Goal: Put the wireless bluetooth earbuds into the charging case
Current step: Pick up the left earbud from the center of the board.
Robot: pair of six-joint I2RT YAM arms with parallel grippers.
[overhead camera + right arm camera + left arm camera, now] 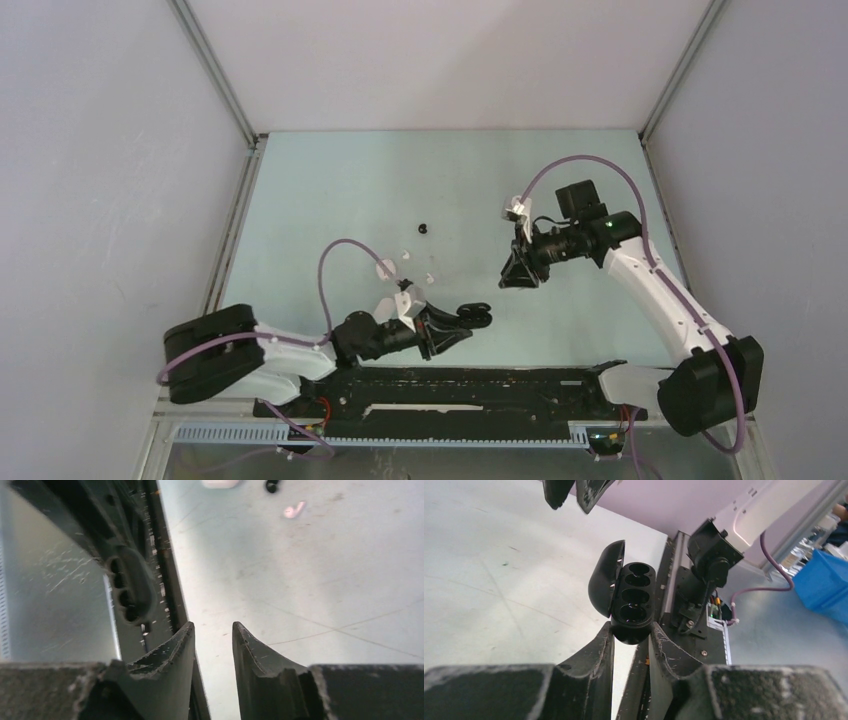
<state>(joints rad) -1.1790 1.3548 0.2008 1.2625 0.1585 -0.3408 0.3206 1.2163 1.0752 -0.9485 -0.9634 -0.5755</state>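
left gripper point(630, 628): grasping open black charging case point(636, 597) | right gripper point(212, 630): released, empty | earbuds point(422, 229): loose on table point(330, 180), farther back

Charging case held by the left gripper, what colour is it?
The charging case is black; the left wrist view shows it best.

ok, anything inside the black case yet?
The case, lid open, sits in the left end effector: its wells look empty. The well bottoms are dark, and the fingers cover its lower end.

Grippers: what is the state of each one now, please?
Left gripper: closed, holding the black case.
Right gripper: open, empty.
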